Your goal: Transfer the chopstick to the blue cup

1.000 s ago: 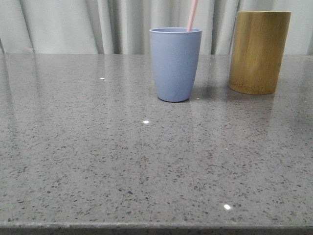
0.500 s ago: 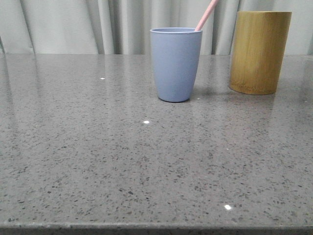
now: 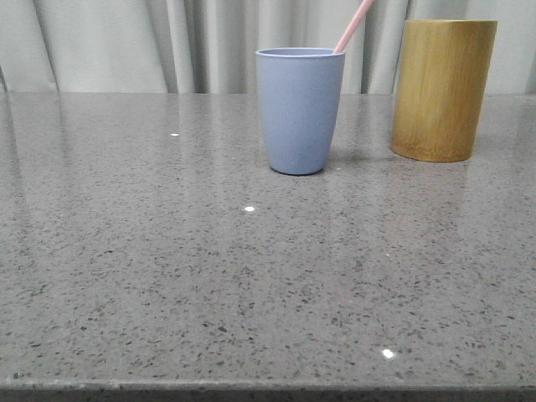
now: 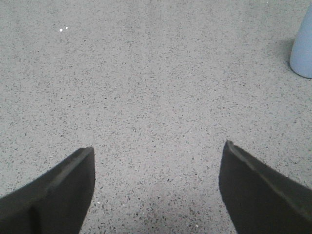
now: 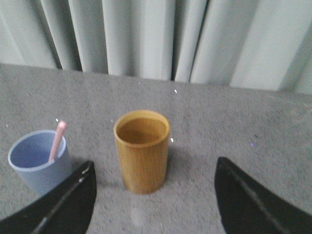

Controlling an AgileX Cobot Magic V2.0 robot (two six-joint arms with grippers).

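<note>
In the front view the blue cup (image 3: 300, 110) stands upright on the grey speckled table (image 3: 251, 276), a little above the middle of the frame. A pale pink chopstick (image 3: 353, 27) rises from inside it, leaning toward the upper right over the cup's right rim and running out of the top of the frame. Only one stick can be made out. To the right of the cup, apart from it, stands the taller bamboo holder (image 3: 442, 89), upright, with pale curtains (image 3: 117, 46) behind both.

The right wrist view looks down on the same pair: the bamboo holder (image 5: 142, 150) sits in the middle of the frame, its inside showing nothing, and the blue cup (image 5: 40, 160) is at the lower left with the pink chopstick (image 5: 57, 141) resting against its inner wall. The right tool (image 5: 155, 204) hangs above the table with its fingers (image 5: 253, 204) spread wide and nothing between them.

In the left wrist view the left tool (image 4: 157, 190) is likewise spread wide and empty over bare table (image 4: 146, 78); only an edge of the blue cup (image 4: 303, 51) shows at the upper right of that frame.
</note>
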